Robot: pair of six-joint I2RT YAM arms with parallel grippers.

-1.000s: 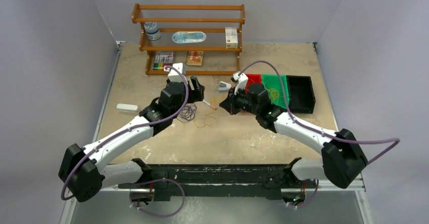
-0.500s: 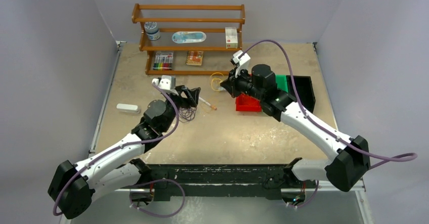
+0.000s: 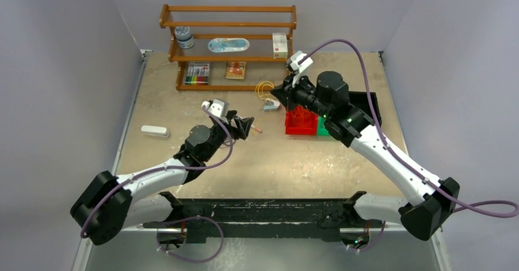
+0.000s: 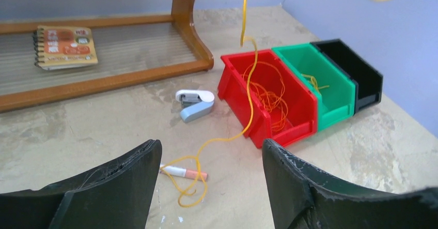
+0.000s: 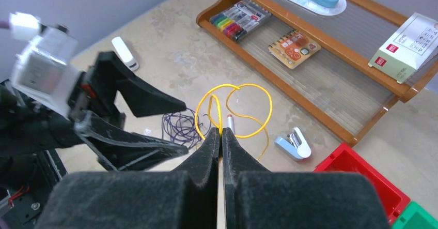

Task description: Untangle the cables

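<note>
Nearest, left fingers (image 4: pixel 129 182) spread wide, gripping nothing, well above the table (image 4: pixel 77 131). Just beyond them, a pen (image 4: pixel 183 172) and a slack yellow tail curled on the table, seemingly the free end of the yellow cable (image 5: pixel 206 98). Beside them, the purple cable (image 5: pixel 181 125), loose on the table. Pin the purple one before any pull, to stop it dragging along.

Farther out, right fingers (image 5: pixel 206 156) pressed together, pinching the yellow cable at its loop, raised above the table. Lift slowly and straight, watching for a snag on the red bin (image 4: pixel 235 92) close by the hanging strand. Beyond, orange cables (image 4: pixel 271 97) in that bin.
</note>
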